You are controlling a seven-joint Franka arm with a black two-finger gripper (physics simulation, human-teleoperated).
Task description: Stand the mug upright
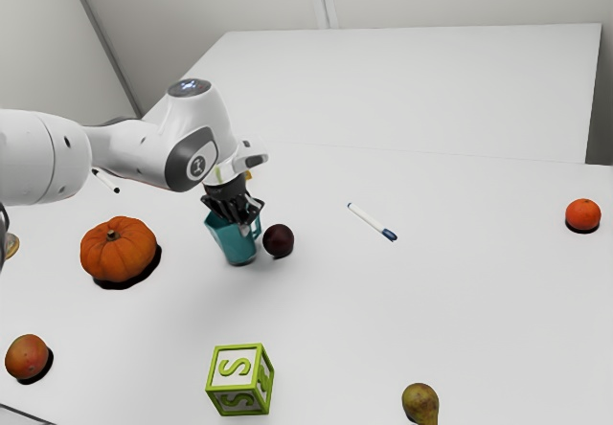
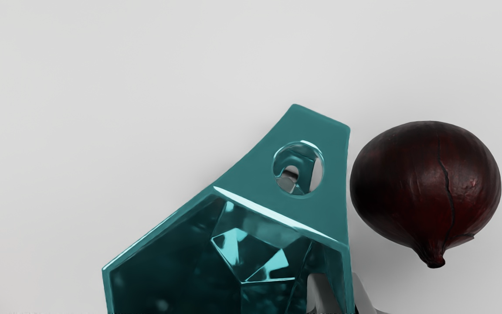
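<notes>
The teal mug (image 1: 238,243) stands with its narrow base down and its wide mouth up in the exterior view; whether it leans slightly, I cannot tell. My gripper (image 1: 243,222) is at its rim. In the wrist view I look into the faceted inside of the mug (image 2: 277,174), its holed handle pointing away from my hand. There my gripper (image 2: 347,298) is shut on the mug's side wall, one fingertip inside and the other outside. The mug's near rim is cut off by the picture's edge.
A dark red onion (image 1: 279,240) (image 2: 425,187) sits close beside the mug. Around them are a pumpkin (image 1: 119,249), a marker (image 1: 372,222), a letter block (image 1: 240,379), a mango (image 1: 27,357), a pear (image 1: 420,403) and an orange fruit (image 1: 582,214).
</notes>
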